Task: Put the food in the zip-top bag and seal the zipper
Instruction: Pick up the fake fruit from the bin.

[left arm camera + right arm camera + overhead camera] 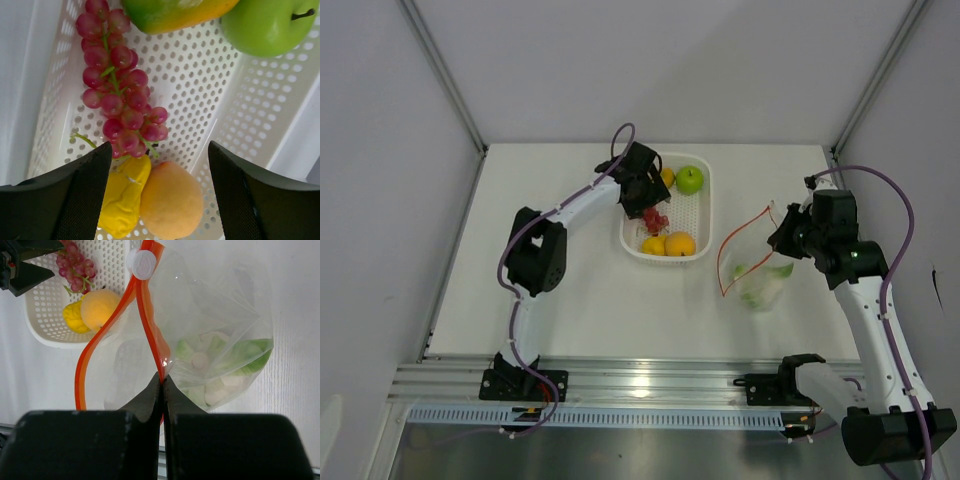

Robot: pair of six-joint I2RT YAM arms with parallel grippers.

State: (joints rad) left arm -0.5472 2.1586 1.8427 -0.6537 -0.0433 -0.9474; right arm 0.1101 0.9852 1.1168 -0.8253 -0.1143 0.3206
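Top external view: the left gripper (pixel 645 195) hangs over the white basket (pixel 705 215), and the zip-top bag (pixel 755 270) dangles at the basket's 3 o'clock, pinched by the right gripper (pixel 783 232). That pincer is pressed together on the zipper (pixel 145 315), well away from the white slider (pixel 141 263). 1 item, the cauliflower (pixel 210 365), already lies in the bag.

On the left wrist view, the left pincer's jaws stand wide apart and hold nothing. The tail of the grape bunch (pixel 120 85) sits between them, with the yellow fruit (pixel 122 197) and orange fruit (pixel 171 200) at 6 o'clock. The mango (pixel 175 12) is at 12 o'clock and the green apple (pixel 270 25) at 1 o'clock.

Likely trouble: closing on only the bunch's tip could let the grapes swing or slip, or the jaws could nip the yellow fruit as well. The bag hangs from 1 pinch point, so its mouth looks narrow and slack, and a dropped item could miss it.
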